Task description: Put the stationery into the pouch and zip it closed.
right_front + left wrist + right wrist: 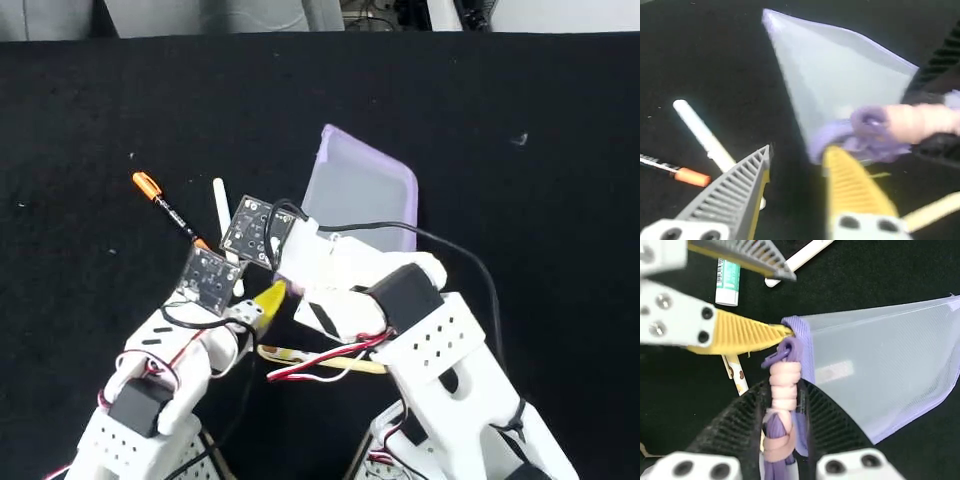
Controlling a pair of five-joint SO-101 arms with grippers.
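Right gripper [785,390] around corded pull [784,371] (mesh pouch [880,370])

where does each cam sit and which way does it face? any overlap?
High view: fixed above the table, looking down on left arm, right arm, pouch, orange-capped pen.
Left wrist view: on the left wrist, facing the pouch corner past the open left tool; grey and yellow fingers show.
Right wrist view: on the right wrist, facing down the right tool, shut on the zipper pull; black fingers show.
Shared: both wrist views hold the pouch and zipper pull.
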